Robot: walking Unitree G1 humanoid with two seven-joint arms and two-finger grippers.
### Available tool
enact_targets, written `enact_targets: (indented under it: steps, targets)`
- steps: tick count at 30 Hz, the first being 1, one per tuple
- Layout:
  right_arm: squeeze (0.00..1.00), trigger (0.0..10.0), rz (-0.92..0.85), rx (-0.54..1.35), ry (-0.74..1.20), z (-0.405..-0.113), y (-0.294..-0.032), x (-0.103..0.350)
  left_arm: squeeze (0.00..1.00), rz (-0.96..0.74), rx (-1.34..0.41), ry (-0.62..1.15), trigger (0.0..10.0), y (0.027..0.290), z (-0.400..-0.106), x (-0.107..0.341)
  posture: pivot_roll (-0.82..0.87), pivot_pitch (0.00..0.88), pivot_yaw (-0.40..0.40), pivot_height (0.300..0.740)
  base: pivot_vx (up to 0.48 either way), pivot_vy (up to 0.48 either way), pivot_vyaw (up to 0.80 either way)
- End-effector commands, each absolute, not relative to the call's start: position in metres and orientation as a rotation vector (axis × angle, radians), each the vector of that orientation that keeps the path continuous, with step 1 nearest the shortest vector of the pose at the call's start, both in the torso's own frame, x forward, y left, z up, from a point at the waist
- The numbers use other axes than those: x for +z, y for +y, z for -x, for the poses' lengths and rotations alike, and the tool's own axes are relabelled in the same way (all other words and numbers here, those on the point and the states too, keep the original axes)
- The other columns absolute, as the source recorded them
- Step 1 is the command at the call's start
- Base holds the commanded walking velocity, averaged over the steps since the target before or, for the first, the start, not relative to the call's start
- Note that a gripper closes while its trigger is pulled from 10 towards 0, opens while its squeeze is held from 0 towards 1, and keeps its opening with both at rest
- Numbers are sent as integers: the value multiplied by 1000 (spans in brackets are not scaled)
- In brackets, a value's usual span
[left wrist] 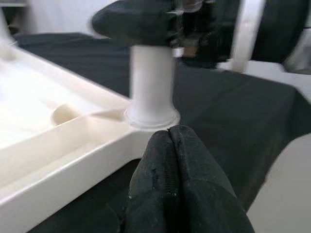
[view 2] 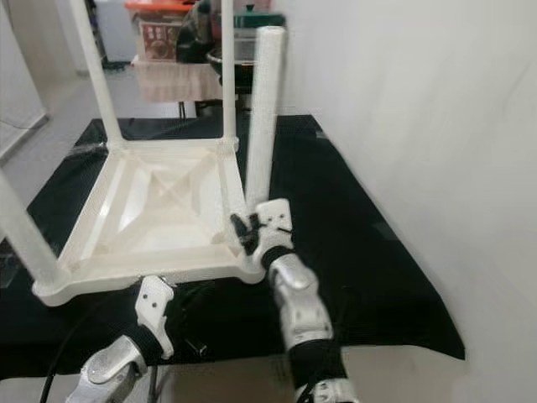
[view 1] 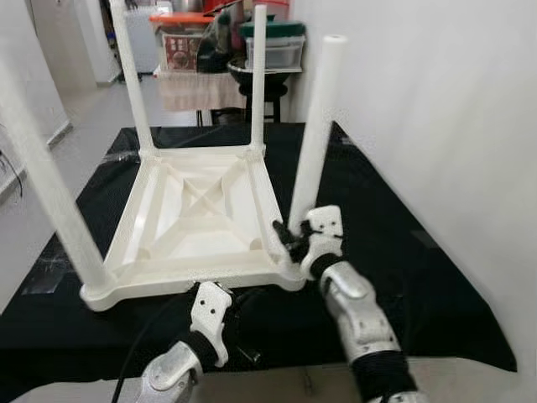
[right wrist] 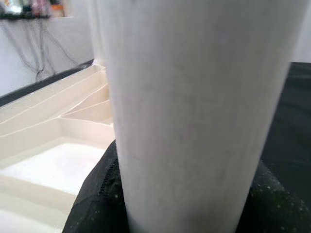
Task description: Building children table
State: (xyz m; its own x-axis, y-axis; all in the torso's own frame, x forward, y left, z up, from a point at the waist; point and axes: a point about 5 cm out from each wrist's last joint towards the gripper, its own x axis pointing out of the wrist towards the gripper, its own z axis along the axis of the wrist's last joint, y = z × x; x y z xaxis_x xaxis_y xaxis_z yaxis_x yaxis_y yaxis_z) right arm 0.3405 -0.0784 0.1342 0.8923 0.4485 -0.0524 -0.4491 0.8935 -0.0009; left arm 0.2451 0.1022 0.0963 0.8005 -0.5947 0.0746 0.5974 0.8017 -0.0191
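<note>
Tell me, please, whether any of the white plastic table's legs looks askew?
Yes. The white tubular leg held by the right gripper at the near right corner of the upturned white plastic tabletop leans to the right, so it may not be fully seated.

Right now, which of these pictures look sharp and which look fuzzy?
Head views: fairly sharp, with pale glare on the wall. Left wrist view: the closed left gripper is soft, and the table leg beyond it is smeared. Right wrist view: the leg is so close that it blurs.
</note>
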Motion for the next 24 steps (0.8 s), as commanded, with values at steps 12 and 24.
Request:
enact_targets:
  steps: [12, 24]
  targets:
    - [1000, 10000, 24, 518, 88, -362, -89, 154, 0, 32, -644, -54, 10000, 101, -245, 94, -21, 0, -25, 740, 0, 0, 0]
    - [0, 10000, 135, 1084, 72, -362, -95, 174, 0, 40, -656, -68, 10000, 99, -246, 100, -9, 0, -31, 740, 0, 0, 0]
